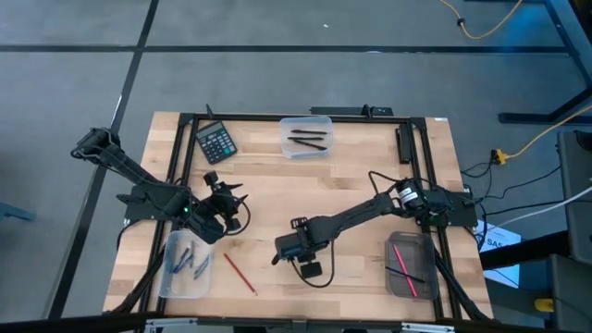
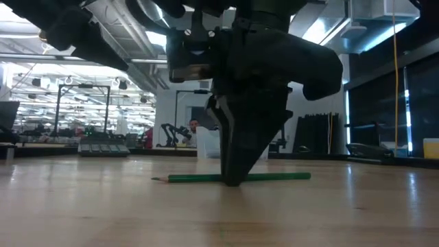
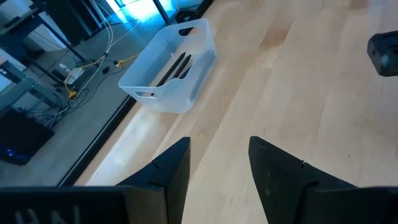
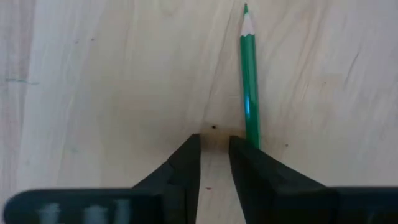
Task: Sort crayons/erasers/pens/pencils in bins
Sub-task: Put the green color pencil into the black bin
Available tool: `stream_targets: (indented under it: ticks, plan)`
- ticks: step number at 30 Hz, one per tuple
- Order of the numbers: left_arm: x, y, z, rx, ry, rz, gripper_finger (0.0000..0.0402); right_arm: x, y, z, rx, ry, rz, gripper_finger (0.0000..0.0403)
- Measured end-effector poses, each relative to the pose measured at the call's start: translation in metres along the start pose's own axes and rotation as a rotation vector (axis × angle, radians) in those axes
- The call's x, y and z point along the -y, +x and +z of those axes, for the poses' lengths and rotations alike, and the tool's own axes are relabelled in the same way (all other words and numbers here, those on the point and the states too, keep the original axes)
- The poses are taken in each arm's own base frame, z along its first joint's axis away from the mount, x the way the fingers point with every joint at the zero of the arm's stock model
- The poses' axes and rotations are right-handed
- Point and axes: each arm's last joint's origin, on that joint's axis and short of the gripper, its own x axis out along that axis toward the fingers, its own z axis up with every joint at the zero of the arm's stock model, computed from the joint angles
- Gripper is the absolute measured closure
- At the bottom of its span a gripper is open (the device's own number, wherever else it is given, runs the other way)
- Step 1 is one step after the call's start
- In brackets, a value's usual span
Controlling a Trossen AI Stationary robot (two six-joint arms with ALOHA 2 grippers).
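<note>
A green pencil [image 4: 249,81] lies flat on the table near its middle and shows level in the low view [image 2: 281,177]. My right gripper [image 4: 214,140] points down at it, open only by a narrow gap, and the pencil runs under one finger rather than into the gap. A red pencil [image 1: 239,271] lies on the table near the left clear bin [image 1: 185,264], which holds grey-blue sticks. My left gripper [image 1: 222,199] is open and holds nothing, just beyond that bin. The far clear bin [image 1: 306,136] holds black pens. The dark bin [image 1: 412,265] holds a pinkish-red stick and a black one. My right gripper comes from above, pointing down, and one fingertip [image 4: 244,146] sits over the green pencil's shaft [image 4: 250,127] near its middle. Nothing lies between the two fingers. The pencil stays flat on the table [image 2: 206,178].
A black calculator [image 1: 215,141] lies at the far left of the table. A black frame [image 1: 407,120] runs round the table's edge. The far bin also shows in the left wrist view [image 3: 171,62]. Bare wood lies between the far bin and the two grippers.
</note>
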Motion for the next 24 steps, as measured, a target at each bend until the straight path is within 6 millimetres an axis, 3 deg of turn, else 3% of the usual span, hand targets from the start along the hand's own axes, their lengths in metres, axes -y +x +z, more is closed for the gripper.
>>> stream_targets:
  ticks: [6,9,11,17,21,24]
  plan:
    - [0.000,0.000,0.000,0.003,0.003,0.007,0.0245,0.006,-0.046,-0.006,0.028,-0.050,-0.025,0.0311]
    - [0.000,0.000,-0.001,-0.011,0.010,-0.007,0.0245,0.018,-0.100,-0.010,0.210,-0.010,-0.073,0.0311]
    - [0.000,-0.001,-0.002,-0.023,0.016,-0.021,0.0245,0.025,-0.113,-0.017,0.347,0.032,-0.067,0.0311]
    - [0.000,-0.001,-0.002,-0.021,0.014,-0.018,0.0245,0.032,-0.088,-0.052,0.641,0.093,0.020,0.0311]
    - [-0.001,0.001,-0.001,-0.015,0.001,-0.001,0.0245,0.034,-0.051,-0.076,0.615,0.097,0.016,0.0311]
    - [-0.003,0.003,0.000,-0.011,-0.008,0.020,0.0245,0.034,-0.048,-0.078,0.710,0.095,0.026,0.0311]
